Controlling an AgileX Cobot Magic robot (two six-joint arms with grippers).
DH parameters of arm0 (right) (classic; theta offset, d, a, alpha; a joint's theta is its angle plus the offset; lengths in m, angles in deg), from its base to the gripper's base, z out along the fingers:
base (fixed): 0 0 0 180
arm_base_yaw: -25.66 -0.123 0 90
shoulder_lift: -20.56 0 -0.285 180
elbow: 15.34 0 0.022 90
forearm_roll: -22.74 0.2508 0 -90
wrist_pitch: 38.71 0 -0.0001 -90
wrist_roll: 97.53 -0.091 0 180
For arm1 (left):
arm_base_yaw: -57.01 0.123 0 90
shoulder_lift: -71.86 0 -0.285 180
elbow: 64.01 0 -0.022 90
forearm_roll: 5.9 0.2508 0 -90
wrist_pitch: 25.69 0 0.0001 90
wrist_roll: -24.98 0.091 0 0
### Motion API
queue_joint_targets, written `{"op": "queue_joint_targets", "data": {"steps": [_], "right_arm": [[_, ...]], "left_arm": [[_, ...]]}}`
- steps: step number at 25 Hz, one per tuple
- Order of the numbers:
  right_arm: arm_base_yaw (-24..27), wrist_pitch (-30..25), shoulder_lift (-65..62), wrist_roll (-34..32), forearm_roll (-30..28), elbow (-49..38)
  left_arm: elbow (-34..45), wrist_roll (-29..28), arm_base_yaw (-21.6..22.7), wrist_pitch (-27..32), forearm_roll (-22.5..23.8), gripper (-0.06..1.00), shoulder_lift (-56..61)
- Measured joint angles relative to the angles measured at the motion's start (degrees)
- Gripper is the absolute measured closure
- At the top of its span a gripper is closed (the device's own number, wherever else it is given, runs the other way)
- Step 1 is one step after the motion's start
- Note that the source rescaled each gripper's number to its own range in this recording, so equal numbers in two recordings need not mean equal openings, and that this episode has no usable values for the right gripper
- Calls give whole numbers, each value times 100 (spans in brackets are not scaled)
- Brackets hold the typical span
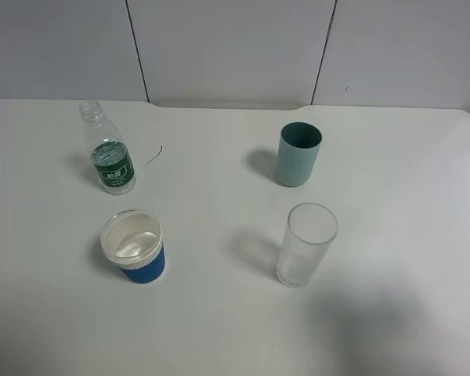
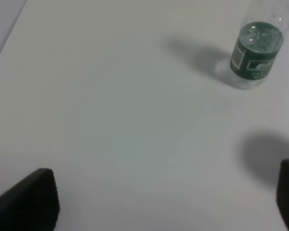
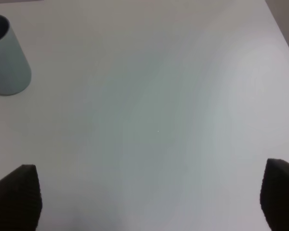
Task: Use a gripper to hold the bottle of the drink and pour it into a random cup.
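The bottle of the drink [image 1: 110,158] stands upright at the back left of the white table, clear plastic with a green label and no cap; the left wrist view shows the bottle [image 2: 256,50] well ahead of the fingers. The blue paper cup [image 1: 135,246] with a white ribbed rim sits in front of it, liquid inside. My left gripper [image 2: 168,197] is open, its black fingertips [image 2: 31,199] far apart over bare table. My right gripper [image 3: 149,197] is open too, with nothing between its fingers. Neither gripper shows in the exterior high view.
A teal plastic cup [image 1: 299,154] stands at the back centre-right, also seen as the teal cup [image 3: 5,55] in the right wrist view. A tall clear glass [image 1: 305,244] stands in front of it. The table's far edge meets a grey wall [image 1: 235,47].
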Motion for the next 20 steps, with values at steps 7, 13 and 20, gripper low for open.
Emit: {"op": "queue_joint_targets", "data": {"steps": [7,13,20], "right_arm": [[0,0,0,0,0,0],[0,0,0,0,0,0],[0,0,0,0,0,0]], "left_arm": [[0,0,0,0,-12,12,0],[0,57,0,0,-61,12,0],[0,173,0,0,-133,12,0]]}}
